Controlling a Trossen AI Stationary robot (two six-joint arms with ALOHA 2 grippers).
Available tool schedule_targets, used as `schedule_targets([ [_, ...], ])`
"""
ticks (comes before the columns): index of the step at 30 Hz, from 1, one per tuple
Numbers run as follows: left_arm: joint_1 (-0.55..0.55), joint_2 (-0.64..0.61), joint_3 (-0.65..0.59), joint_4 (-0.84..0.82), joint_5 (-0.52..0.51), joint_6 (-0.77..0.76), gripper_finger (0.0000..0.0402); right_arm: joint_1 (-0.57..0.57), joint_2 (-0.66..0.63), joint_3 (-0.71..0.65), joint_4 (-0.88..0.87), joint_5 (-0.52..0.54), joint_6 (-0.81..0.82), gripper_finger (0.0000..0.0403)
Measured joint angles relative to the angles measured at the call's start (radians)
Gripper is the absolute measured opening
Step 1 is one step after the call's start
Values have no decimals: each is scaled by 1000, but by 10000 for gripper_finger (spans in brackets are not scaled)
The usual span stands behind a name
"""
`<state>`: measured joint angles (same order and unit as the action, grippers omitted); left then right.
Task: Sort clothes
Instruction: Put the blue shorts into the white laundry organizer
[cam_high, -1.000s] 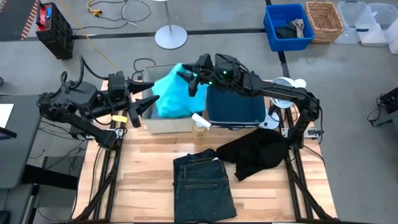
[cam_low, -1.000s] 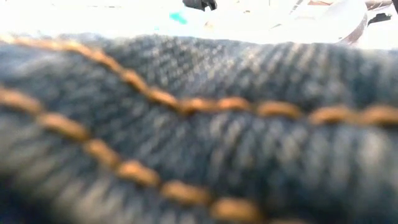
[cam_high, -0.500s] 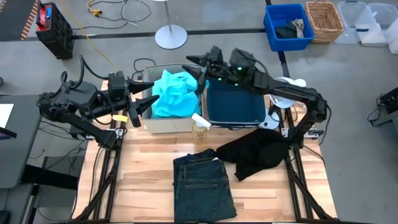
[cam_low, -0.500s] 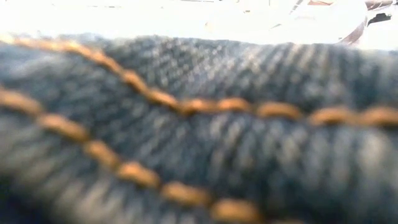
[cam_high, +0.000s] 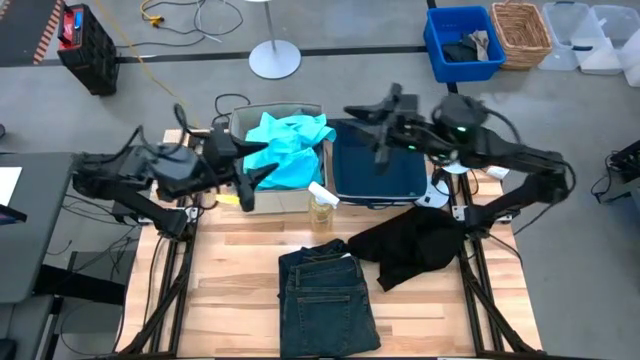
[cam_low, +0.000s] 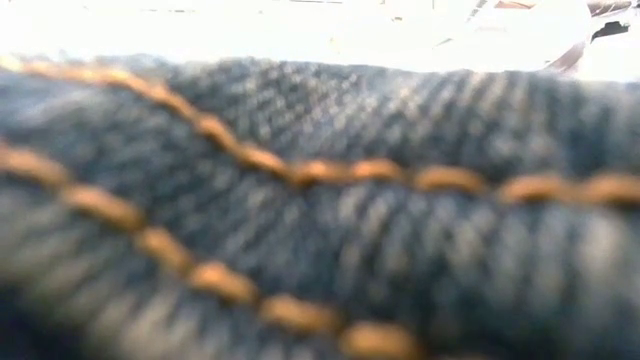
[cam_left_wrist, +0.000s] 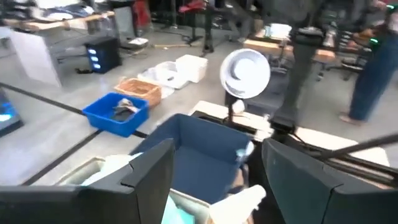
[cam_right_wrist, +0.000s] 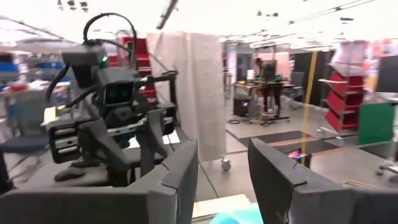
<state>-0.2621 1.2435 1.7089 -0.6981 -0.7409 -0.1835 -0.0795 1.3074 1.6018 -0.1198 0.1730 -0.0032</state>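
with the turquoise top (cam_high: 285, 148) binned, swing the spread, empty right gripper (cam_high: 378, 125) low onto the black garment (cam_high: 415, 243).

From above I see a grey floor (cam_high: 380, 20) around my wooden table (cam_high: 240, 290), with a dark stripe across it. Behind the table stands a round white stand base (cam_high: 274, 60), loose cables (cam_high: 190, 15) beyond it — a blue bin (cam_high: 464, 42), a wicker basket (cam_high: 521, 32) and clear plastic tubs (cam_high: 595, 38) sit to the right. A black crate (cam_high: 85, 48) rests far left. Through the right wrist camera I get a white curtain (cam_right_wrist: 189, 81), red shelving (cam_right_wrist: 351, 78) and bright ceiling lights (cam_right_wrist: 267, 12). A white fan (cam_left_wrist: 247, 70) shows in the left wrist view
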Motion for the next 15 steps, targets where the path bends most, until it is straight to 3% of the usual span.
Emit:
schedule_targets([
  [3,38,27,1,-1,96,-1,238,30,-92,-88,0,65,2,150],
  [8,142,91,0,-32,171,-30,238,116,-203,-201,-11,170,38,150],
  [15,328,163,1,-73,326,-90,238,296,-242,-267,-24,293,45,150],
])
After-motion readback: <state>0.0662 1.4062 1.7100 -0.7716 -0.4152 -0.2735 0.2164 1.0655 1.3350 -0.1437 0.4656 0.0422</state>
